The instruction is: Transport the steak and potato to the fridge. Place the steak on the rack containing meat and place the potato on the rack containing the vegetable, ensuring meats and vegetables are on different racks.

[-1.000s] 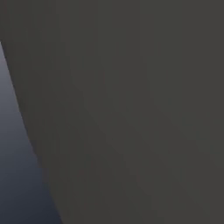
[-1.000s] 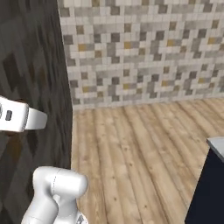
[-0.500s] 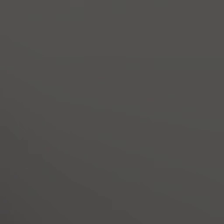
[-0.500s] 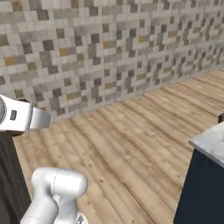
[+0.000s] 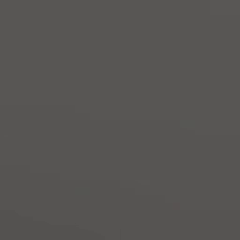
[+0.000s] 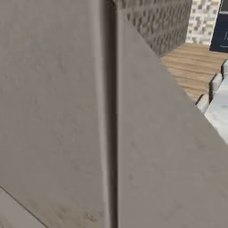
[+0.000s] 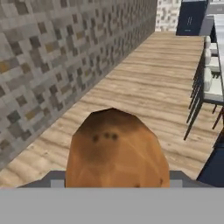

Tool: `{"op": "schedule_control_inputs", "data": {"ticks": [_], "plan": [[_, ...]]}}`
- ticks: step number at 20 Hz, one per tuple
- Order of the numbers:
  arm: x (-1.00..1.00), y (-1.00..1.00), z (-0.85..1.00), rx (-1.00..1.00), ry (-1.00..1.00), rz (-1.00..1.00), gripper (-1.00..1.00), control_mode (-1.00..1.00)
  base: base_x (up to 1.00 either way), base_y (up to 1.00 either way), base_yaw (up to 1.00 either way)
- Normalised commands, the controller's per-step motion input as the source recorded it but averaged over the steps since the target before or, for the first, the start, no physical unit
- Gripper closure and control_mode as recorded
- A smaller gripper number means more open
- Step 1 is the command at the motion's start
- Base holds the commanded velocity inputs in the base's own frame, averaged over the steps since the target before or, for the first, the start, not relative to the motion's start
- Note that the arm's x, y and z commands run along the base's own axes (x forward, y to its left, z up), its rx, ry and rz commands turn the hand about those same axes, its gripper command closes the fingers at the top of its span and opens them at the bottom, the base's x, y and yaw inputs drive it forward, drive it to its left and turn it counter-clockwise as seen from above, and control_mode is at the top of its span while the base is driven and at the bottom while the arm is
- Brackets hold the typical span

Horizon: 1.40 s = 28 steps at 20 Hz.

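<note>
As gripped: one potato (image 7: pixel 116 151)

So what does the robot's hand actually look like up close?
Little of it shows. In the hand view the gripper appears as two dark grey, blocky fingers with flat tops, one either side of the potato, which hides the rest. No cables or markings are visible.

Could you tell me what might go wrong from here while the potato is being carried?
1. The potato fills the lower hand view and hides the gripper tips, so the hold cannot be checked; it might slip during the drive.
2. A grey panel stands very close in front of the right base view and the left base view is plain grey, so the base may brush something.
3. Chairs line the wood floor ahead, narrowing the path.
</note>
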Motion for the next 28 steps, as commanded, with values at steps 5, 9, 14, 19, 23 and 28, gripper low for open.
{"op": "schedule_control_inputs", "data": {"ticks": [5,9,14,19,23,28], "plan": [[0.0,0.0,0.0,0.0,0.0,0.0,1.0,1.0,1.0,0.93,-0.63],[0.0,0.0,0.0,0.0,0.0,0.0,1.0,1.0,1.0,1.0,-0.5],[0.0,0.0,0.0,0.0,0.0,0.0,1.0,1.0,1.0,1.0,-0.34],[0.0,0.0,0.0,0.0,0.0,0.0,1.0,1.0,1.0,0.87,-0.24],[0.0,0.0,0.0,0.0,0.0,0.0,1.0,1.0,1.0,0.28,-0.09],[0.0,0.0,0.0,0.0,0.0,0.0,1.0,1.0,1.0,0.02,-0.01]]}}
